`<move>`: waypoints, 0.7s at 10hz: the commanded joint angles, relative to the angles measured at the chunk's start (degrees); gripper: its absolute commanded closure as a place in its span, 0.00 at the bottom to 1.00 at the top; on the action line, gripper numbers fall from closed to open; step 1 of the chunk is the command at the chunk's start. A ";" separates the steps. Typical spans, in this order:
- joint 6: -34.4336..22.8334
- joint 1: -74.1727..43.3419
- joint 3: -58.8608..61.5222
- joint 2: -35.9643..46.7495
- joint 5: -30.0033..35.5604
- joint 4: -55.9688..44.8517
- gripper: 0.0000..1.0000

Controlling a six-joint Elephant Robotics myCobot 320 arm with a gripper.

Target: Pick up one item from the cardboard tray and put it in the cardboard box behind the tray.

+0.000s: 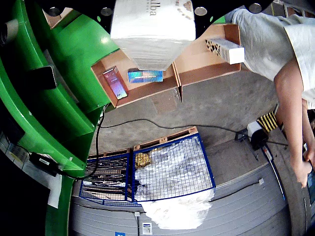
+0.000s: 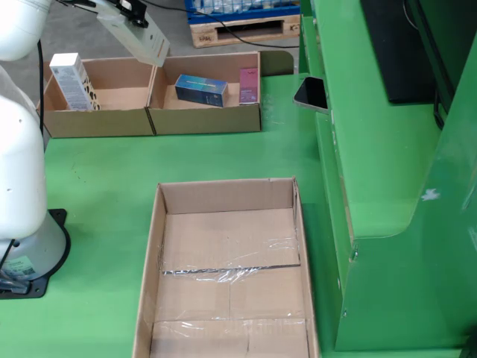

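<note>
Currently the white carton [image 1: 152, 29] with partial lettering "lba" fills the top of the gripper-mounted view, held against the tool [image 1: 153, 10]; the tool's contact faces are hidden, so whether it clamps or sucks is not visible. In the fixed view the same white carton [image 2: 134, 33] hangs tilted above the divider of the far tray [image 2: 153, 119], clear of its floor.

Gripper view only: a person [image 1: 290, 64] at the right edge, a blue mesh cage [image 1: 147, 169] on the floor with plastic wrap inside.

Fixed view only: the large empty cardboard box [image 2: 227, 276] in front on the green surface [image 2: 89, 179], a phone [image 2: 311, 93] on the ledge.

Both views: a blue box [image 2: 201, 89] and a pink box [image 2: 249, 84] in one tray compartment, a patterned white box [image 2: 71, 80] in the other.
</note>
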 commanded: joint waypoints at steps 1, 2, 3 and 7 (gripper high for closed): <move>-0.45 7.34 1.31 5.38 -0.06 -4.41 1.00; -0.39 9.04 1.31 6.12 0.23 -5.37 1.00; -0.39 9.04 1.31 6.12 0.23 -5.37 1.00; 0.34 14.86 1.31 8.78 -0.20 -6.84 1.00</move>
